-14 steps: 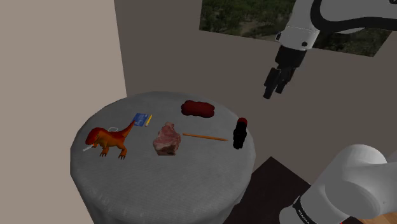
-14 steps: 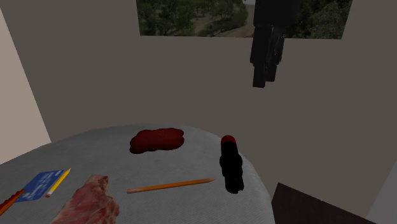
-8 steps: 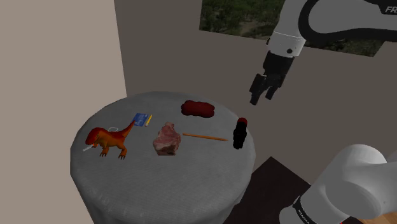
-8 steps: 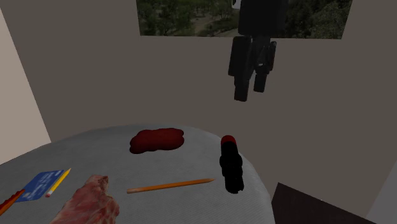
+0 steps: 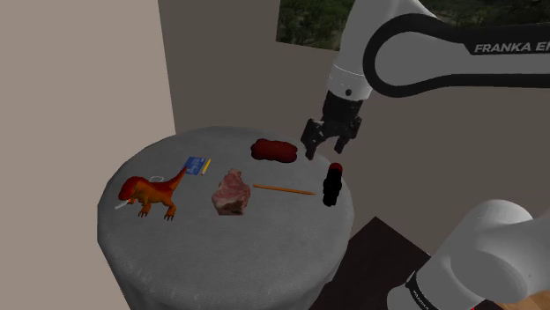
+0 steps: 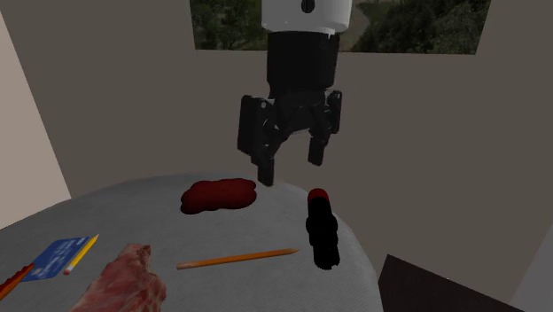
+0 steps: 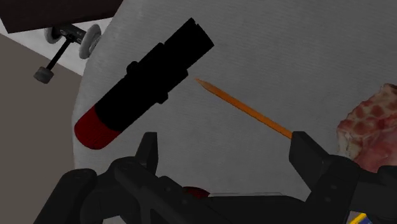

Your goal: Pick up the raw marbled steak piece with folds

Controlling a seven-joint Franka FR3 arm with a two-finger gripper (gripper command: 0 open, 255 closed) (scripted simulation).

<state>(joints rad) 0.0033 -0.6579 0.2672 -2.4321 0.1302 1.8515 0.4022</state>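
Steak (image 5: 232,192) lies ungrasped mid-table (image 5: 229,255); my gripper (image 5: 325,150) hovers spread and empty over the far side. Approach, grasp and lift remain.

My round grey tabletop (image 5: 229,255) carries an orange toy dinosaur (image 5: 150,191) with a blue card (image 5: 193,165) just beside its tail. Near the far edge I see a dark red lump (image 5: 274,150), an orange pencil (image 5: 284,189) lying flat, and a black bottle (image 5: 332,184) lying on its side with a red cap.

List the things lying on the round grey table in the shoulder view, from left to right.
Orange dinosaur toy → blue card → pink marbled steak piece → thin orange pencil → black cylinder with red cap.
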